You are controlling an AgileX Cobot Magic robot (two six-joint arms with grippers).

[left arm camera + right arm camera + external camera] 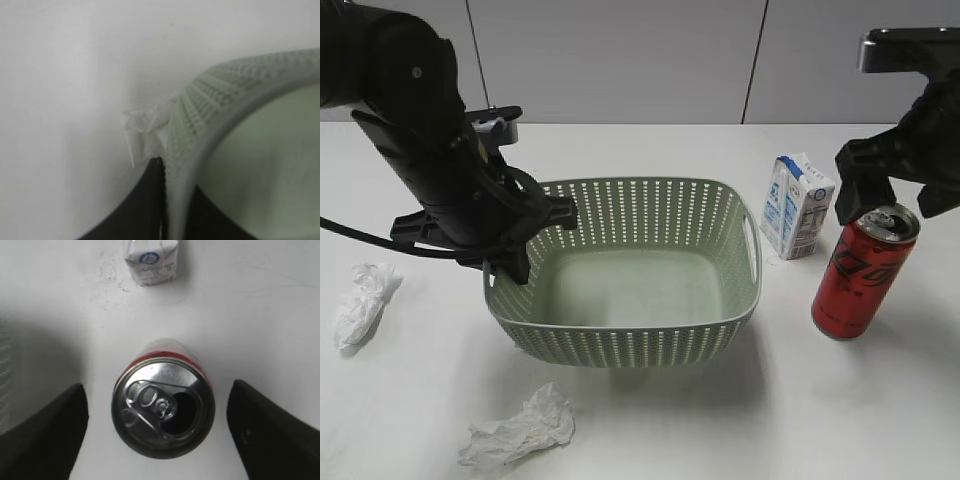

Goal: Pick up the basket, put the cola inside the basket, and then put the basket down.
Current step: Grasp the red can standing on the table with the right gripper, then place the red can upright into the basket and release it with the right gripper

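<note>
The pale green perforated basket [630,270] is held a little above the middle of the white table, empty. My left gripper [525,240] is shut on its left rim; in the left wrist view the rim [200,130] runs between the two dark fingers [172,200]. The red cola can [860,275] stands upright to the right of the basket, its tab opened. My right gripper [885,205] hovers just above the can's top, open. In the right wrist view the can's silver top [163,411] lies between the two spread fingers [157,435], which do not touch it.
A small blue-and-white carton [796,205] stands behind the can, also in the right wrist view [150,261]. Crumpled white paper lies at the left [362,303] and at the front [517,428]; one piece shows beside the basket rim [142,132].
</note>
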